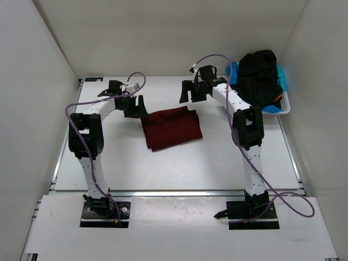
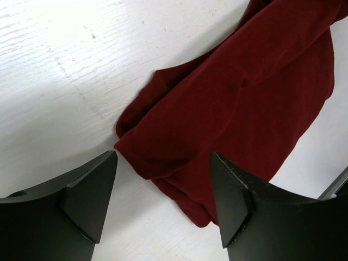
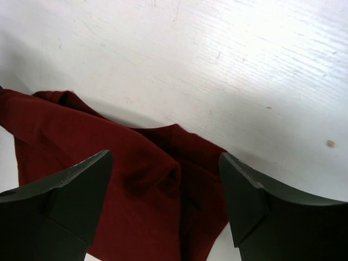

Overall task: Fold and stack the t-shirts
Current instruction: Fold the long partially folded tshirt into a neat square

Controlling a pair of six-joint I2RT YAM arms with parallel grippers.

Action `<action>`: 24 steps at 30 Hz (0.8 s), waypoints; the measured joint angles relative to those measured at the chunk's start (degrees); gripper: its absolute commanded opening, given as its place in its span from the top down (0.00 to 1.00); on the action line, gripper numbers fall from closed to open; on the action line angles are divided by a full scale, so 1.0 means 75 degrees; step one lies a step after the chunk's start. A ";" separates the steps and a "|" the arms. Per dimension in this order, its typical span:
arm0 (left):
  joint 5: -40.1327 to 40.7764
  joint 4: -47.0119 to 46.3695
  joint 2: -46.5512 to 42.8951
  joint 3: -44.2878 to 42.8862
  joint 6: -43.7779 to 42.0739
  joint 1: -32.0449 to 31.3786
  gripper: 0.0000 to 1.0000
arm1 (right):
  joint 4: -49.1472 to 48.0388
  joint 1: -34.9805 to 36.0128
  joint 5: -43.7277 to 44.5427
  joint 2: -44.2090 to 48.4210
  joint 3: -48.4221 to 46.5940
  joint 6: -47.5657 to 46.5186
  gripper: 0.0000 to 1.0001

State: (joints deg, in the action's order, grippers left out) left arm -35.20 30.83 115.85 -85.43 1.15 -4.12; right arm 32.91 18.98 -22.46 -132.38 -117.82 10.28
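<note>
A dark red t-shirt (image 1: 171, 128) lies folded into a rough rectangle in the middle of the table. My left gripper (image 1: 136, 107) hovers open just off the shirt's far left corner. In the left wrist view that corner (image 2: 244, 98) lies between and beyond the spread fingers, and the gripper (image 2: 163, 157) holds nothing. My right gripper (image 1: 190, 93) hangs open above the far right corner. In the right wrist view the red cloth (image 3: 125, 179) lies below the gripper (image 3: 166, 157), free of it. A black t-shirt (image 1: 260, 76) is heaped on a basket, with light blue cloth (image 1: 232, 73) and an orange scrap (image 1: 279, 98) beside it.
The white lattice basket (image 1: 281, 109) stands at the back right of the table, against the right wall. White walls close in the table on the left, back and right. Purple cables loop from both arms.
</note>
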 measured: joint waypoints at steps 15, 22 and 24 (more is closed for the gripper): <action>-0.0108 -0.0093 0.0621 -0.0067 -0.0184 -0.0181 0.72 | -0.0274 0.0023 -0.0595 0.0699 0.1894 -0.0749 0.19; -0.0114 0.0055 0.0947 -0.0469 -0.0309 -0.0332 0.71 | -0.0950 -0.0073 -0.0953 0.1099 0.2486 -0.0775 0.19; -0.0152 0.0047 0.0947 -0.0624 -0.0277 -0.0335 0.71 | -0.1259 -0.0087 -0.1037 0.1241 0.2719 -0.0764 0.19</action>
State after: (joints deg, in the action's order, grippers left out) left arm -36.34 31.18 122.96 -90.11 -0.93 -6.63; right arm 23.46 18.33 -30.24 -123.07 -97.43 4.56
